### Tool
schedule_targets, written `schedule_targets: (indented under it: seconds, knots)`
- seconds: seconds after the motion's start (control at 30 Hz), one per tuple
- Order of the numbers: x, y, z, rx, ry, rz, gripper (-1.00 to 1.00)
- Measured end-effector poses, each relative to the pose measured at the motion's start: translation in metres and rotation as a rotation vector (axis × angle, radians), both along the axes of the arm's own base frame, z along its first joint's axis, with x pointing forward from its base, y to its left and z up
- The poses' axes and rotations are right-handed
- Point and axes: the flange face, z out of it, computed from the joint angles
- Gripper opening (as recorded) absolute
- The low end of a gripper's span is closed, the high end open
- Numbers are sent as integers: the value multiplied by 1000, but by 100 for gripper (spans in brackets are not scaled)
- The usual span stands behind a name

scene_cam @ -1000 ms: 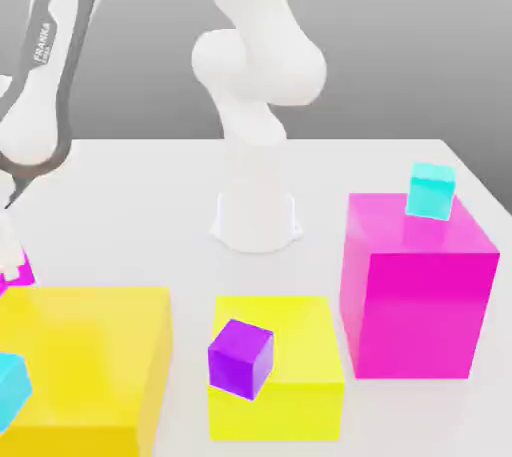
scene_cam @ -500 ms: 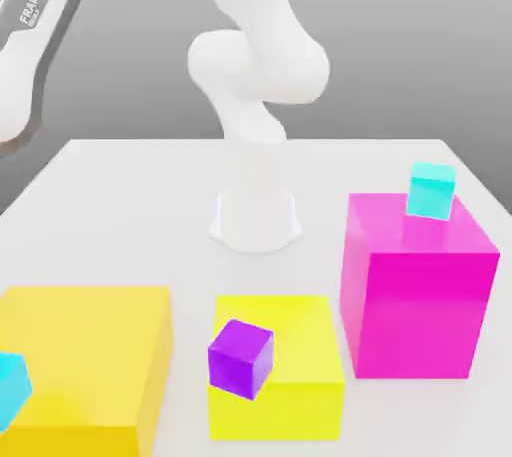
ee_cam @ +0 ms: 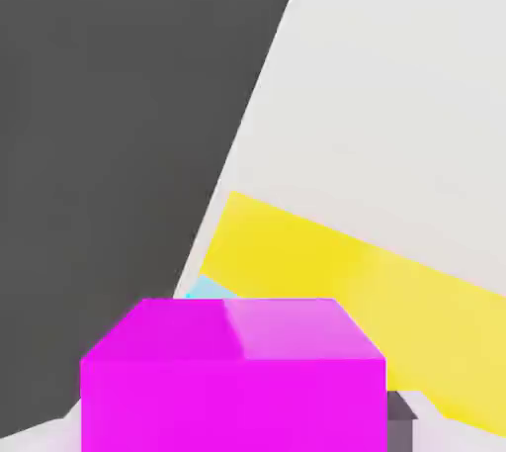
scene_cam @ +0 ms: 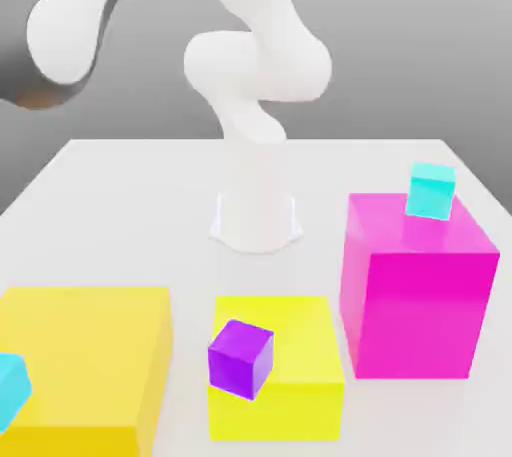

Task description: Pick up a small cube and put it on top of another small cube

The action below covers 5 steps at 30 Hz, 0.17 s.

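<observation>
In the hand view the small magenta-pink cube sits close up between my fingers, with my gripper shut on it. It hangs high above the large yellow block, beside which a sliver of a cyan cube shows. In the exterior view my arm is raised at the upper left. Another cyan cube rests on the big magenta block. A small purple cube sits on the smaller yellow block.
The robot base stands mid-table on the white tabletop. A large yellow block lies at the exterior view's lower left, with a cyan cube at its left edge.
My arm has risen from low at the exterior view's left edge to the upper left, carrying the pink cube up and out of that view.
</observation>
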Motion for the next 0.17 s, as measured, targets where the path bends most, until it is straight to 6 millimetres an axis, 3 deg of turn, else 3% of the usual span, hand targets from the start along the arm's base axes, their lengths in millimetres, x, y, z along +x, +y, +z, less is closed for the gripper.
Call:
schedule_targets:
  seconds: [0.03, 0.07, 0.17]
  knots:
    - [1, 2, -17, 0, 1, 3, -100]
    - [0, 3, -28, 0, 1, 4, 100]
    - [0, 3, -28, 0, 1, 4, 100]
